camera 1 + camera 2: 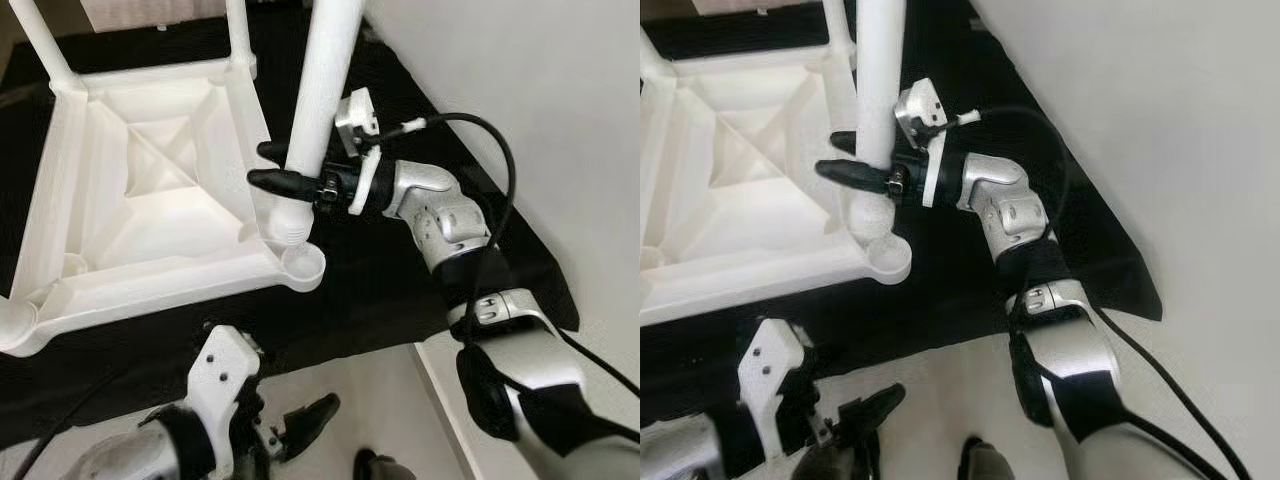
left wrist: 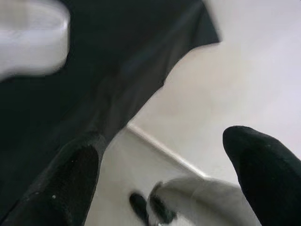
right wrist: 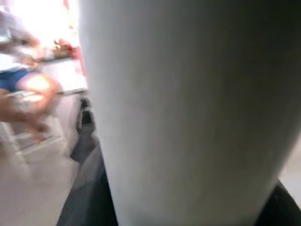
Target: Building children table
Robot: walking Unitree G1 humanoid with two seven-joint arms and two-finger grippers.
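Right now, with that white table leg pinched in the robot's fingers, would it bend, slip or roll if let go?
The white leg looks like a stiff, smooth plastic tube, so it probably won't bend but may slip in the right gripper. Its threaded tip hangs just above the corner socket, so released it would likely topple and roll on the black cloth.

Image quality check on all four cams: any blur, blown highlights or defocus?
Head views: sharp, evenly lit; the right gripper grips the white plastic table leg, all crisp. Left wrist view: soft, the left gripper's black fingers defocused, white blob at one corner blurred. Right wrist view: the leg sits too close, featureless; background smeared and overexposed.
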